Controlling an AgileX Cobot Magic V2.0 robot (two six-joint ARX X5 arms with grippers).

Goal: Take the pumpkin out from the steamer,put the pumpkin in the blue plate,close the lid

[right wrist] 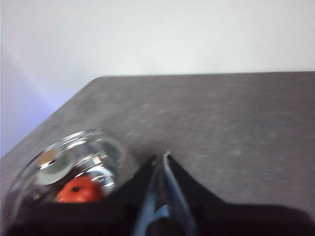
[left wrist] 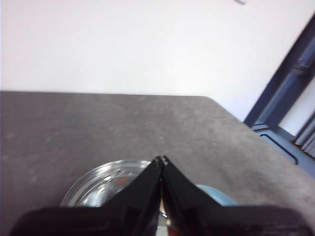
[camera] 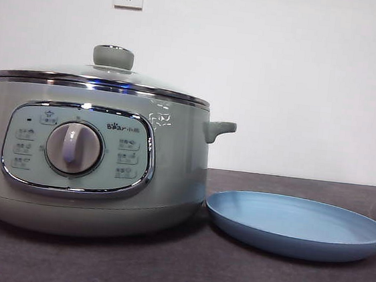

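on the dark tabletop nothing done yet: orange toy pumpkin sits w/in sage-green steamer under domed glass lid; light-blue plate bare. left end effector & right end effector both pressed together, aloft.

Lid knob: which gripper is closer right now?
Hard to call; perhaps the left. The left gripper, shut, hangs above the lid, hiding the knob. The right gripper, shut, sits off to the side, the knob in plain view. Neither touches the lid.

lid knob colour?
Pale sage green, same as the steamer; knob shows best in front view.
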